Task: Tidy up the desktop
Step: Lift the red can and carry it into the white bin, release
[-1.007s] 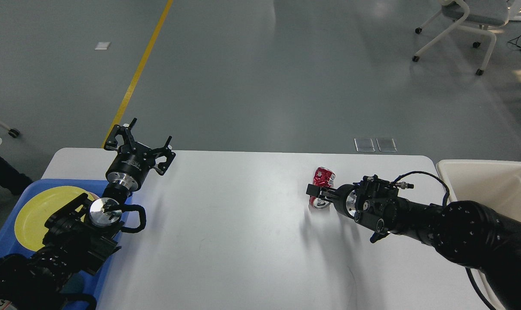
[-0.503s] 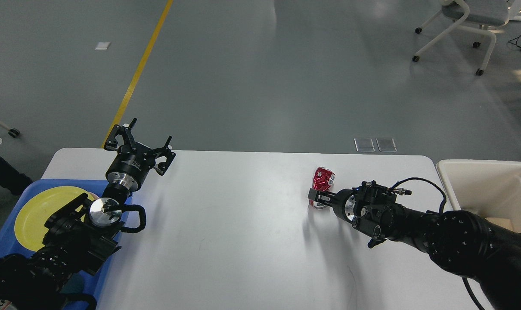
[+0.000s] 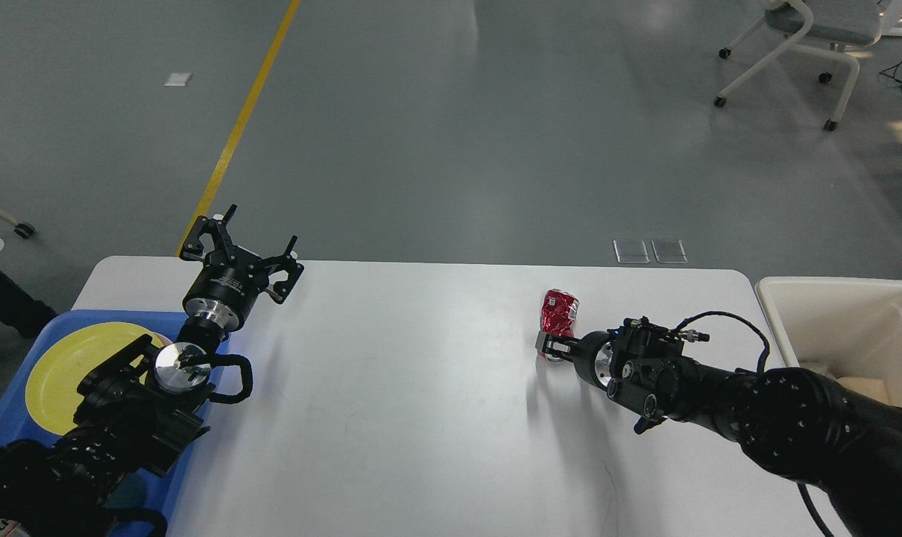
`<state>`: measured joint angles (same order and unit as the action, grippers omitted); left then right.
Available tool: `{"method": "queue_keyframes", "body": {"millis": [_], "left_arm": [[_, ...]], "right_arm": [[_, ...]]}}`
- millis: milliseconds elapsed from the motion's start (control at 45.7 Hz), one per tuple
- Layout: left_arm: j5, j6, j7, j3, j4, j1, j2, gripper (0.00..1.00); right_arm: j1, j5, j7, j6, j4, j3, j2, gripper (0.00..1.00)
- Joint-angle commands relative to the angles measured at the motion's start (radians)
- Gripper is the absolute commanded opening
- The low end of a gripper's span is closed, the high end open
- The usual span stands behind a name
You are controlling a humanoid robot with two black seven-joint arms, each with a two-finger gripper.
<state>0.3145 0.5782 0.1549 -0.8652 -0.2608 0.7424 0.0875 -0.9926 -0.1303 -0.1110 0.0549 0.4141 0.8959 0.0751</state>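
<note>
The white desktop (image 3: 421,388) fills the lower half of the head view. A crushed red can (image 3: 560,309) lies on it at the right, back of centre. My right gripper (image 3: 554,347) is low at the can's near end, one grey fingertip (image 3: 543,341) showing to the left of the can's base. Its other finger is hidden, so I cannot tell whether it grips the can. My left gripper (image 3: 242,245) is open and empty, raised above the back left part of the desktop.
A blue tray (image 3: 4,436) holding a yellow plate (image 3: 63,358) sits at the left edge, partly under my left arm. A cream-white bin (image 3: 839,313) stands off the desktop's right end. A wheeled chair (image 3: 809,37) is far back right on the floor.
My right gripper has dropped a little lower at the near end of the can, partly covering its base. The can and the left arm have not moved.
</note>
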Motion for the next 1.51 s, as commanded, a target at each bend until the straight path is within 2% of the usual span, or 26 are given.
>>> {"method": "queue_keyframes", "body": {"millis": [0,372,657,1073,1182,1423,1489], "left_arm": [[0.000,0.000,0.000,0.000,0.000,0.000,0.000,0.96],[0.000,0.000,0.000,0.000,0.000,0.000,0.000,0.96],[0.000,-0.001,0.000,0.000,0.000,0.000,0.000,0.96],[0.000,0.000,0.000,0.000,0.000,0.000,0.000,0.96],[0.000,0.000,0.000,0.000,0.000,0.000,0.000,0.96],[0.000,0.000,0.000,0.000,0.000,0.000,0.000,0.96],[0.000,0.000,0.000,0.000,0.000,0.000,0.000,0.96]], "right_arm": [[0.000,0.000,0.001,0.000,0.000,0.000,0.000,0.56],[-0.026,0.000,0.001,-0.001,0.026,0.000,0.000,0.56],[-0.132,0.000,-0.001,-0.003,0.181,0.000,-0.073,0.55],[-0.498,-0.008,-0.003,-0.020,0.566,0.000,-0.389,0.56],[-0.628,-0.015,-0.003,-0.045,0.650,0.001,-0.498,0.60],[-0.816,-0.017,-0.003,-0.210,0.673,0.001,-0.647,0.60],[-0.834,-0.017,-0.003,-0.217,0.670,0.003,-0.676,0.60]]}}
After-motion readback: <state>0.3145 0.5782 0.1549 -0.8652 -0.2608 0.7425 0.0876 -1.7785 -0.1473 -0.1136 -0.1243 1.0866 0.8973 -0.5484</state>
